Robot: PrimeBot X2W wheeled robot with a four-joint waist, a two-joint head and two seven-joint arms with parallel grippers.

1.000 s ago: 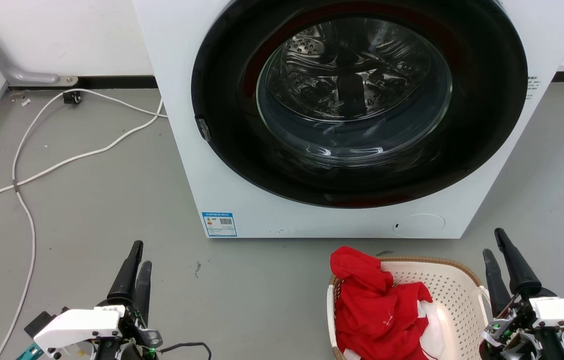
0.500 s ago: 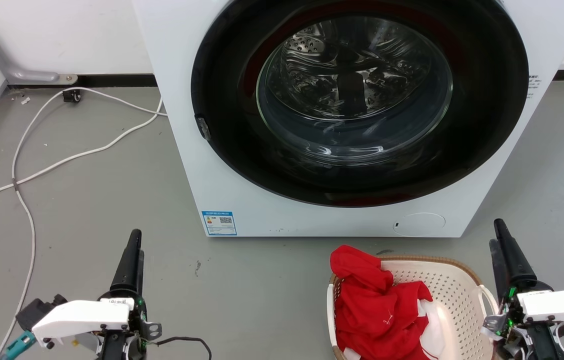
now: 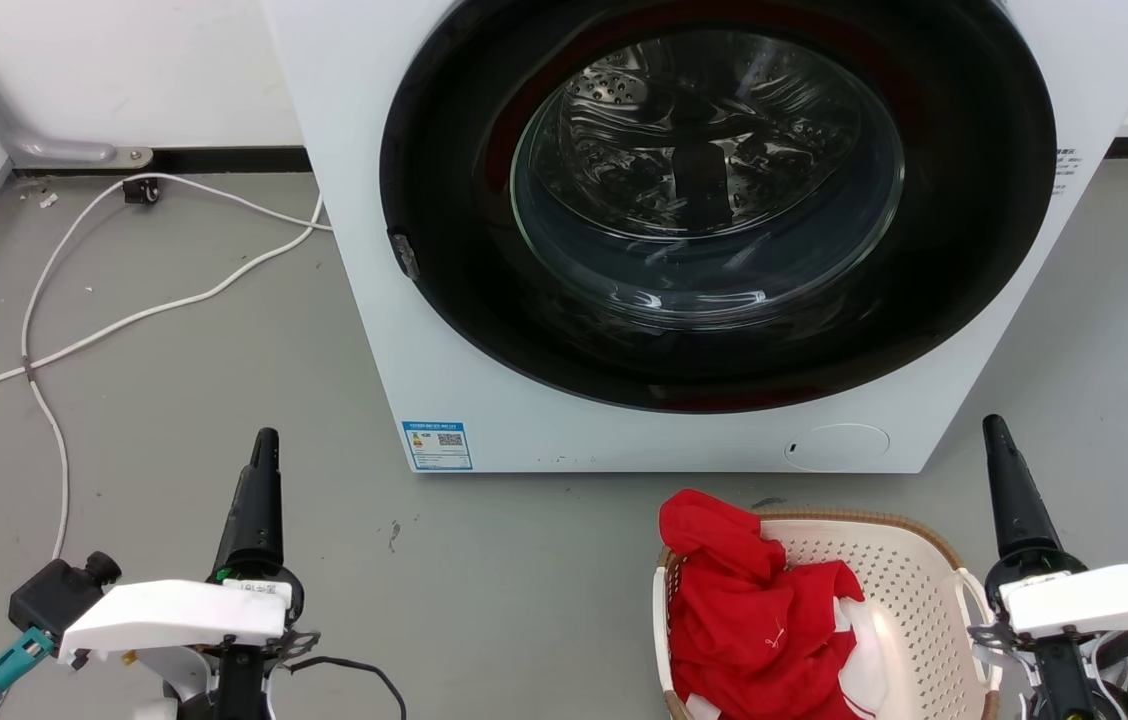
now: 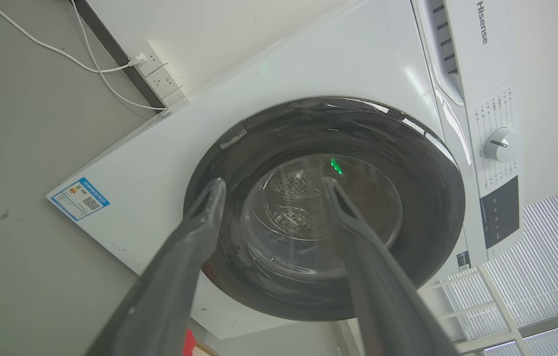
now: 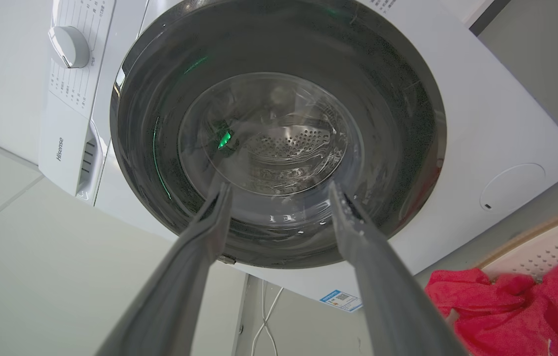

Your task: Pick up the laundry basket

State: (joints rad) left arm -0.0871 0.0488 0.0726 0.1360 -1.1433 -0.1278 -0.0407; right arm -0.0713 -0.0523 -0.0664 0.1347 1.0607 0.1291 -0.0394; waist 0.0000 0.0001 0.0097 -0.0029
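Cream-white plastic with a brown woven-look rim: your laundry basket (image 3: pixel 914 600) sits on the grey floor (image 3: pixel 524 580) at the lower right of the head view, just below the front right corner of the white washing machine (image 3: pixel 364 300). A crumpled red garment (image 3: pixel 754 610) fills its left half and spills over the upper left rim, with a bit of white cloth (image 3: pixel 864 660) under it.

Your right pincer (image 3: pixel 994 425) stands just right of the basket's white loop handle (image 3: pixel 974 600), tips pointing up the frame. Whether its body touches the handle, you cannot tell. In the right wrist view its fingers (image 5: pixel 209 232) are spread wide and hold nothing.

Your left pincer (image 3: pixel 266 440) is at the lower left, well apart from the basket, with bare floor between them. In the left wrist view its fingers (image 4: pixel 200 222) also gape wide, empty.

The machine's dark round door (image 3: pixel 704 180) is in the upper middle of the frame. A white cable (image 3: pixel 124 325) trails over the floor at the left.
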